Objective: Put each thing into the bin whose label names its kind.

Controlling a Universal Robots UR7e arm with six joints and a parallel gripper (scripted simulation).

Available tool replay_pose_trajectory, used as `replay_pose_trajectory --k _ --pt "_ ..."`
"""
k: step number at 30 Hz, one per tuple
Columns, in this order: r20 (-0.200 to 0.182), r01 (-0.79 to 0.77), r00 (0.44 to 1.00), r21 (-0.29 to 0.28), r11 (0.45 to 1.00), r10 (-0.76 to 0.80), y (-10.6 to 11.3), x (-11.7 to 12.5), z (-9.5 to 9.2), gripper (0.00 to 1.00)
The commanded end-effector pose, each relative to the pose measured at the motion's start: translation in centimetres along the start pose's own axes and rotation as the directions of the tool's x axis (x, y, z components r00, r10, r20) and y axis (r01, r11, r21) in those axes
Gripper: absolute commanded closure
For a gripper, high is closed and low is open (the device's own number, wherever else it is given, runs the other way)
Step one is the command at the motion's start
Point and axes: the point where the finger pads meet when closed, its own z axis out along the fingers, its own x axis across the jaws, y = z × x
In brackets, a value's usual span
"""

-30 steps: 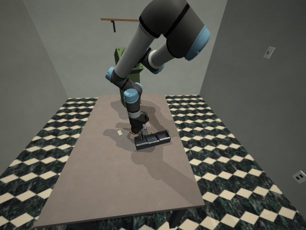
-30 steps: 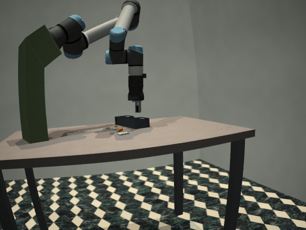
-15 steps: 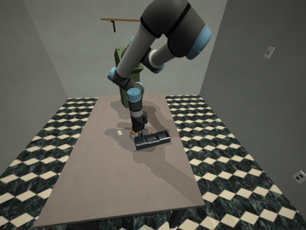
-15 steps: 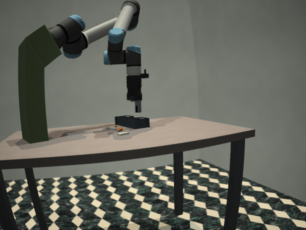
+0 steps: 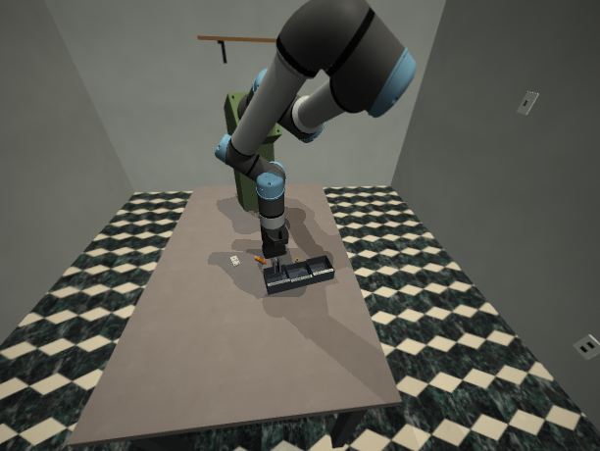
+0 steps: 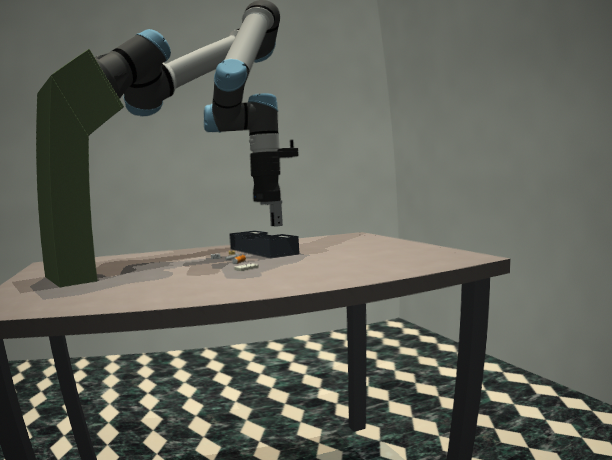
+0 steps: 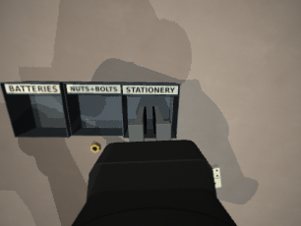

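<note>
While narrow grey fingers stand slightly apart, nothing visible between, gripper (image 5: 277, 272) (image 6: 276, 225) (image 7: 150, 114) above STATIONERY end of dark, boxy bins (image 5: 301, 280) (image 6: 265, 246) (image 7: 123, 115) | yellow ring-shaped nut (image 5: 297, 260) (image 6: 231, 252) (image 7: 91, 147), orange cylinder (image 5: 260, 260) (image 6: 240, 258), dotted white block (image 5: 234, 261) (image 6: 246, 267) (image 7: 217, 177): outside bins

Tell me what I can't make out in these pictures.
- Orange cylinder: wrist view, hidden by the gripper.
- Floors of the three bins: exterior view, hidden by their walls.
- Words on the bin labels: top view, too small.
- Anything thin between the fingertips: wrist view, too dark and small.
</note>
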Motion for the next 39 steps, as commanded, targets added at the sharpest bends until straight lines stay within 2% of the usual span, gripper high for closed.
replay_pose_trajectory --k 1,20,39 --pt "-0.004 -0.007 1.000 0.002 1.000 0.007 0.0 0.0 1.0 0.69" --pt "-0.004 -0.007 1.000 0.002 1.000 0.007 0.0 0.0 5.5 0.69" --pt "-0.004 -0.007 1.000 0.002 1.000 0.008 0.0 0.0 5.6 0.69"
